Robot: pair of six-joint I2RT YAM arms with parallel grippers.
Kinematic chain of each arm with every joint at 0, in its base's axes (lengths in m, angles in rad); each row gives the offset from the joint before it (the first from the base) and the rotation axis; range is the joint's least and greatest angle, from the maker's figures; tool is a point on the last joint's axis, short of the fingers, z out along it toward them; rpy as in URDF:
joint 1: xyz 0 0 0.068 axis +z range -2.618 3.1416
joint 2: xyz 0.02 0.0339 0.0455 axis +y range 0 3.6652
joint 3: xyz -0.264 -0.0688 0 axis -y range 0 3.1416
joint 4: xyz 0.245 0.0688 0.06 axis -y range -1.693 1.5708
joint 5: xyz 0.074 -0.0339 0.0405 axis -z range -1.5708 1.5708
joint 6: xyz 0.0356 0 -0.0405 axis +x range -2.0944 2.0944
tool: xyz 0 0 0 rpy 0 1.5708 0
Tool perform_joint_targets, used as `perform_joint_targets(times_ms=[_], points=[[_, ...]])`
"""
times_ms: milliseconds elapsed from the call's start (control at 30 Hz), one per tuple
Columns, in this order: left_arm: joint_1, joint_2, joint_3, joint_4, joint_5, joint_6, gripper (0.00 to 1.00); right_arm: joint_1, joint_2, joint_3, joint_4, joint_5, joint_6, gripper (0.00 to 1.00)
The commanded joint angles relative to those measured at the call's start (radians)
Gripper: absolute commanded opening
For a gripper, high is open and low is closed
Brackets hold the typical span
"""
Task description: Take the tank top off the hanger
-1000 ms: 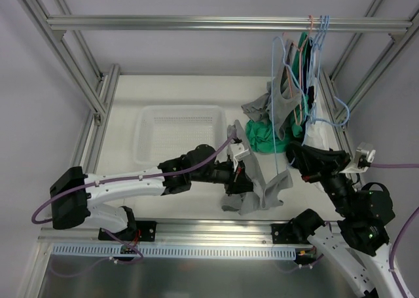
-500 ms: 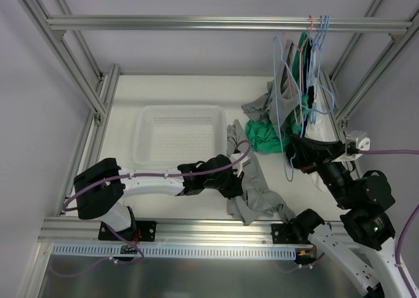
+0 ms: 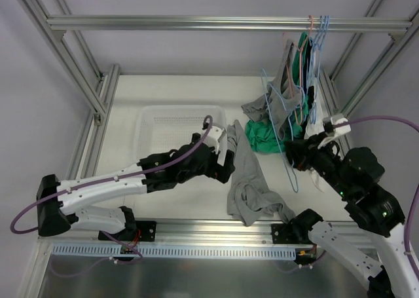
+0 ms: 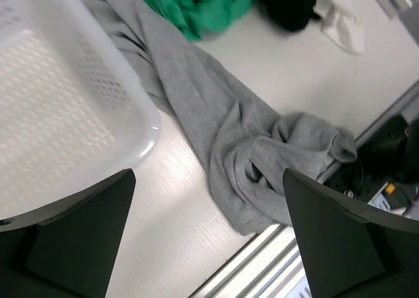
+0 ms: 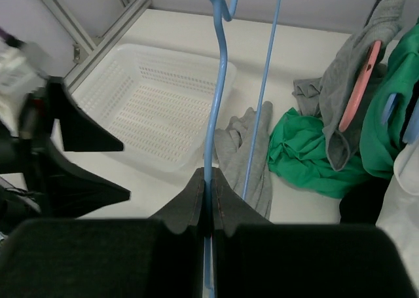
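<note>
The grey tank top (image 3: pixel 252 193) lies crumpled on the table near the front edge, free of any hanger. In the left wrist view the tank top (image 4: pixel 242 134) stretches from the basket corner toward the front rail. My left gripper (image 3: pixel 228 159) hovers just left of it, open, with nothing between its fingers (image 4: pixel 340 239). My right gripper (image 3: pixel 296 155) is shut on a bare blue hanger (image 3: pixel 278 124), held upright above the table. In the right wrist view the blue hanger (image 5: pixel 216 95) rises from the pinched jaws of that gripper (image 5: pixel 211 186).
A white mesh basket (image 3: pixel 167 124) sits left of centre. A green garment (image 3: pixel 265 137) lies on the table behind the tank top. More hangers with grey and green clothes (image 3: pixel 294 82) hang from the top rail (image 3: pixel 196 24) at the right, close to my right arm.
My left gripper opened and let go of the grey tank top, then drew back toward the basket. The tank top settled on the table. My right gripper lowered the blue hanger slightly.
</note>
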Motion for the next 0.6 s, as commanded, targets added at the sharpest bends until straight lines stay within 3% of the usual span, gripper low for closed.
perform_joint_targets(times_ms=[0,200,433,567], points=[[-0.008,-0.089,0.086,-0.204,-0.230,-0.021,0.99,0.003,0.114,0.088,0.029,0.070,0.017,0.00],[-0.006,-0.228,0.095,-0.380,-0.354,-0.029,0.99,0.004,0.374,0.314,0.054,0.127,-0.045,0.00],[-0.006,-0.406,0.017,-0.417,-0.353,-0.059,0.99,0.001,0.660,0.575,0.057,0.242,-0.083,0.00],[-0.006,-0.443,-0.017,-0.426,-0.331,-0.068,0.99,-0.025,0.786,0.695,0.057,0.207,-0.092,0.00]])
